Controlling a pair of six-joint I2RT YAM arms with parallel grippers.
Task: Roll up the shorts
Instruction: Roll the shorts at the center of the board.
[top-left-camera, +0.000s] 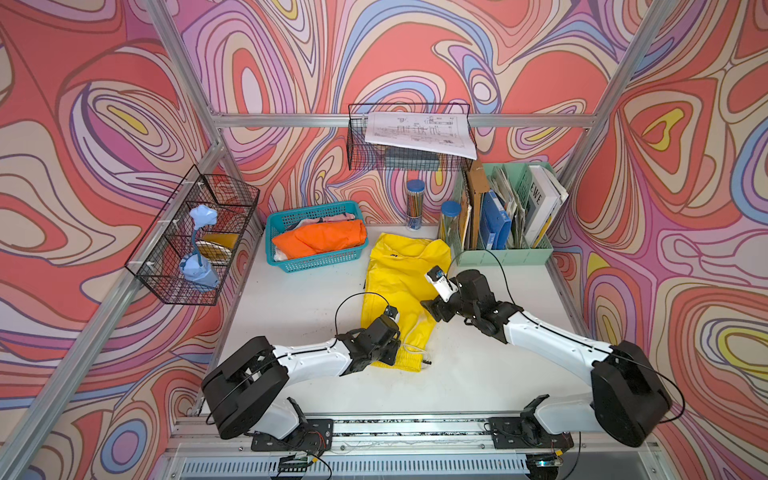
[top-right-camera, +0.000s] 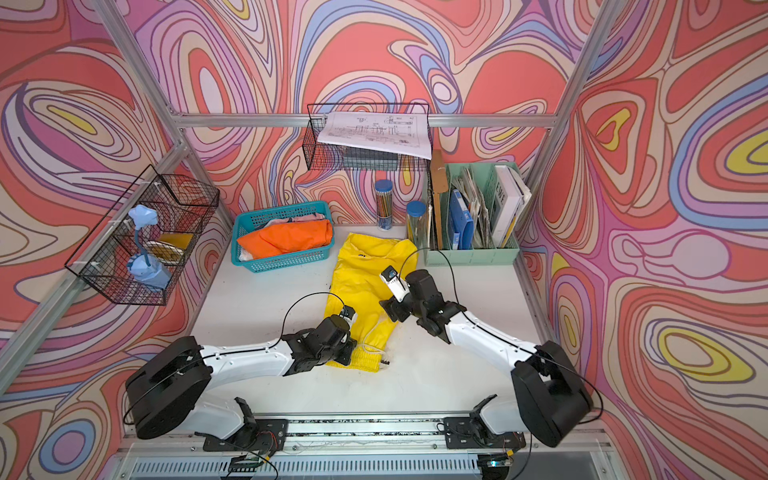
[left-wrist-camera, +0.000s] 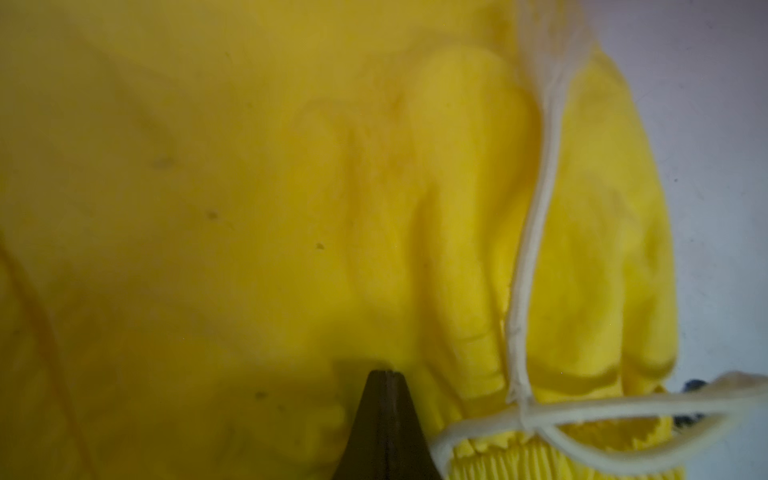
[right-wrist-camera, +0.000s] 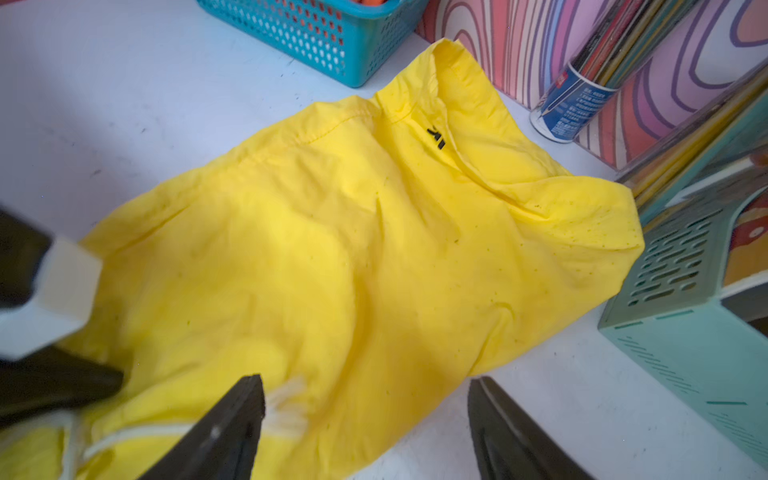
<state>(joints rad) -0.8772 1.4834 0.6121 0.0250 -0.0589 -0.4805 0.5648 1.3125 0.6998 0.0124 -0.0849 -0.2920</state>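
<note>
The shorts (top-left-camera: 399, 291) lie flat and unrolled on the white table (top-left-camera: 291, 316), just beside the teal basket (top-left-camera: 316, 259), on its side nearer the green file rack (top-left-camera: 507, 253). From beside the basket they stretch toward the arm bases. The cloth is bright yellow, thin and smooth with a faint sheen, creased in soft ridges and dotted with small dark specks in the right wrist view (right-wrist-camera: 353, 249). A small black logo (right-wrist-camera: 436, 137) sits near the leg hems, the end closest to the basket. The far end is a gathered, ribbed waistband (top-left-camera: 409, 359) with a flat off-white drawstring (left-wrist-camera: 536, 232) looped over it.

The left tool (left-wrist-camera: 384, 378) has its dark, tapered fingers pressed together, tips against the fabric beside the waistband; whether cloth is caught between them cannot be told. The right tool (right-wrist-camera: 365, 382) is spread wide above the shorts' edge, farther from the basket than the logo.

The basket is perforated plastic and holds a folded orange garment (top-left-camera: 320, 239). Beyond the basket's rack-side end stand two clear pencil tubes (top-left-camera: 414, 205) with blue caps. The left wrist covers a corner of the waistband in both top views.
</note>
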